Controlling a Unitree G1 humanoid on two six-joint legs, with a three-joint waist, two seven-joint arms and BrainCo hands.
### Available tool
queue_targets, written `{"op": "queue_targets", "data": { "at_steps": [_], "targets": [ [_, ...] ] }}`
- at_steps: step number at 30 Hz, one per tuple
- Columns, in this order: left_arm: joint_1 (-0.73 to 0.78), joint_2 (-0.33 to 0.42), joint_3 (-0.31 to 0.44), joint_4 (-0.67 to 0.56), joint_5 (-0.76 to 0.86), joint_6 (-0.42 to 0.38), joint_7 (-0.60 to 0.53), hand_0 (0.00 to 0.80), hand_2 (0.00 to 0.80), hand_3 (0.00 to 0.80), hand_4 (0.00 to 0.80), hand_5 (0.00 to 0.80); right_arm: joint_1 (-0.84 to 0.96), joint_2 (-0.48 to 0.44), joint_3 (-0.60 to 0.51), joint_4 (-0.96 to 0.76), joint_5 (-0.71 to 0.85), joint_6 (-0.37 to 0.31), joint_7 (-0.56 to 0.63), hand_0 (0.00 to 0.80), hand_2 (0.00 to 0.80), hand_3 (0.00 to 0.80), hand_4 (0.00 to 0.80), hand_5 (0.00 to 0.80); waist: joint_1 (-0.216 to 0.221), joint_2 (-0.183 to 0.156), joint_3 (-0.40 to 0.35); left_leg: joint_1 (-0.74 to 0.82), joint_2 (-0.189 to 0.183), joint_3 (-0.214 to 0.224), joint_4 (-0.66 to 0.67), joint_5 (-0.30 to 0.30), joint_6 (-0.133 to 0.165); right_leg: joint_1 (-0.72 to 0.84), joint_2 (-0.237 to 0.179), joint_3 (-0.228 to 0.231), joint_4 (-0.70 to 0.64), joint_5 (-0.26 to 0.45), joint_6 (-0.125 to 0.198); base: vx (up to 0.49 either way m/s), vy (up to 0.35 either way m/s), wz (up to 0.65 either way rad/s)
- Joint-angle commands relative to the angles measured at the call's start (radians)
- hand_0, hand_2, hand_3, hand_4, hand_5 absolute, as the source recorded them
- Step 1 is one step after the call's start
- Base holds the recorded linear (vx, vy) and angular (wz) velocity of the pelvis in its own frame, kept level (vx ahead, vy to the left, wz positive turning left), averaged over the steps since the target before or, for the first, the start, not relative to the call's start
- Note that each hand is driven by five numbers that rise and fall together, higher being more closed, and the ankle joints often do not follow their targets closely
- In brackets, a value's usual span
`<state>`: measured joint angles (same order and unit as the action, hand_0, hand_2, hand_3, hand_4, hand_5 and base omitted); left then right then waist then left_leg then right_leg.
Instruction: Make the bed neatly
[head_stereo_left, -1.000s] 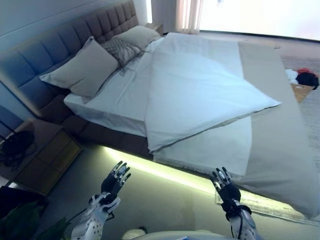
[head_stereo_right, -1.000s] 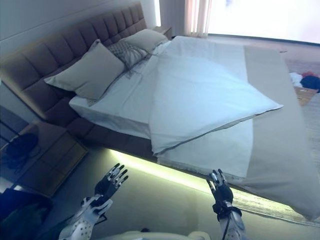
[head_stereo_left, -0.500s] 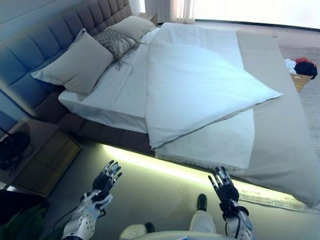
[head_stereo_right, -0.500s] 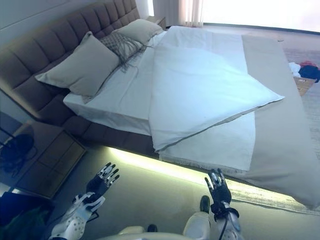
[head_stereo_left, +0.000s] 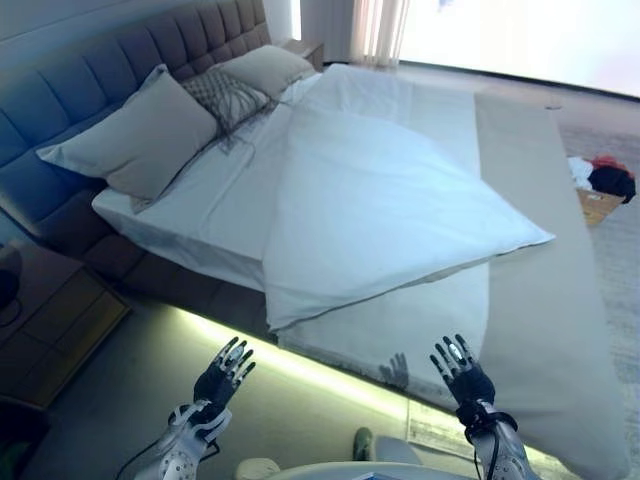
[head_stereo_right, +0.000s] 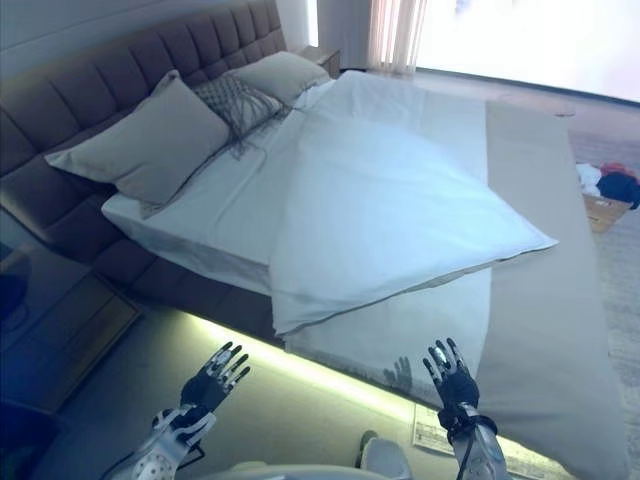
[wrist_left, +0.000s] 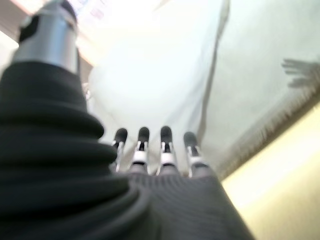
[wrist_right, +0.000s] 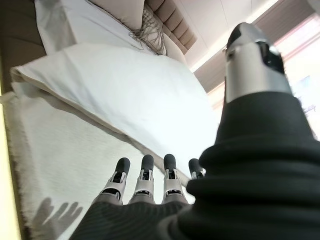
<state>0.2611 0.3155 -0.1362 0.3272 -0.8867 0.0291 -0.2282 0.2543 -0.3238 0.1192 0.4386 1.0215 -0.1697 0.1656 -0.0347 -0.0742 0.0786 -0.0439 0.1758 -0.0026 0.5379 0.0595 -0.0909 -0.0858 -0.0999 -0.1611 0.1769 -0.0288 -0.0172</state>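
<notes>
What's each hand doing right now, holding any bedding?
Left hand: open, holding nothing.
Right hand: open, holding nothing, short of the duvet.

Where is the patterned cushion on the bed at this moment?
In the left eye view the patterned cushion lies at the upper left, against the headboard, between two plain pillows.

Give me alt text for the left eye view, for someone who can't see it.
An unmade bed with a white duvet lying crooked and folded across it, pillows against the padded headboard. In front, the left hand and right hand are raised open, holding nothing.
</notes>
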Motion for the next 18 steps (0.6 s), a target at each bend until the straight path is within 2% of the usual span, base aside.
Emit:
{"op": "queue_targets", "data": {
  "at_steps": [1, 4, 6, 8, 13, 15, 18],
  "targets": [
    [-0.046, 0.018, -0.022, -0.074, -0.007, -0.056, -0.029, 0.000, 0.000, 0.000, 0.000, 0.000, -0.002, -0.021, -0.005, -0.056, 0.056, -0.042, 0.023, 0.000, 0.000, 0.000, 0.000, 0.000, -0.002, 0.023, 0.035, -0.007, -0.001, 0.088, -0.080, 0.073, 0.032, 0.056, 0.030, 0.011, -0.074, 0.070, 0.059, 0.207, -0.001, 0.00],
    [-0.081, 0.021, -0.031, -0.056, 0.003, -0.038, -0.017, 0.000, 0.000, 0.000, 0.000, 0.000, 0.025, -0.023, -0.011, -0.085, 0.070, -0.045, 0.005, 0.000, 0.000, 0.000, 0.000, 0.000, 0.016, 0.050, 0.043, -0.062, 0.006, 0.097, -0.291, 0.160, -0.007, 0.116, 0.062, 0.013, -0.097, 0.035, 0.072, 0.252, 0.034, 0.06],
    [-0.097, 0.015, -0.035, -0.047, 0.009, -0.036, -0.008, 0.000, 0.000, 0.000, 0.000, 0.000, 0.040, -0.032, -0.009, -0.108, 0.077, -0.041, 0.004, 0.000, 0.000, 0.000, 0.000, 0.000, 0.041, 0.070, 0.053, -0.110, 0.006, 0.073, -0.454, 0.233, -0.038, 0.166, 0.071, 0.030, -0.110, 0.009, 0.084, 0.366, 0.077, 0.25],
    [-0.097, 0.015, -0.032, -0.051, 0.017, -0.031, -0.008, 0.000, 0.000, 0.000, 0.000, 0.000, 0.051, -0.034, -0.009, -0.116, 0.083, -0.043, 0.004, 0.000, 0.000, 0.000, 0.000, 0.000, 0.064, 0.080, 0.061, -0.145, 0.001, 0.061, -0.564, 0.273, -0.050, 0.198, 0.070, 0.051, -0.103, -0.017, 0.088, 0.364, 0.068, 0.18],
    [-0.077, 0.019, -0.015, -0.073, 0.038, -0.004, -0.016, 0.000, 0.000, 0.000, 0.000, 0.000, 0.062, -0.020, -0.014, -0.080, 0.080, -0.054, 0.026, 0.000, 0.000, 0.000, 0.000, 0.000, 0.093, 0.101, 0.052, -0.206, -0.011, 0.032, -0.623, 0.263, -0.054, 0.240, 0.060, 0.067, -0.076, -0.073, 0.087, 0.321, 0.045, -0.38],
    [-0.060, 0.020, -0.008, -0.080, 0.039, 0.005, -0.010, 0.000, 0.000, 0.000, 0.000, 0.000, 0.067, -0.008, -0.010, -0.060, 0.071, -0.052, 0.041, 0.000, 0.000, 0.000, 0.000, 0.000, 0.103, 0.113, 0.044, -0.214, -0.013, 0.011, -0.625, 0.253, -0.054, 0.266, 0.059, 0.082, -0.066, -0.105, 0.085, 0.427, 0.114, -0.71],
    [-0.055, 0.020, -0.011, -0.073, 0.035, 0.011, 0.001, 0.000, 0.000, 0.000, 0.000, 0.000, 0.074, 0.001, -0.002, -0.058, 0.059, -0.050, 0.041, 0.000, 0.000, 0.000, 0.000, 0.000, 0.110, 0.119, 0.035, -0.203, -0.024, 0.008, -0.614, 0.243, -0.047, 0.293, 0.047, 0.092, -0.056, -0.132, 0.092, 0.351, 0.141, -0.90]
  ]
}}
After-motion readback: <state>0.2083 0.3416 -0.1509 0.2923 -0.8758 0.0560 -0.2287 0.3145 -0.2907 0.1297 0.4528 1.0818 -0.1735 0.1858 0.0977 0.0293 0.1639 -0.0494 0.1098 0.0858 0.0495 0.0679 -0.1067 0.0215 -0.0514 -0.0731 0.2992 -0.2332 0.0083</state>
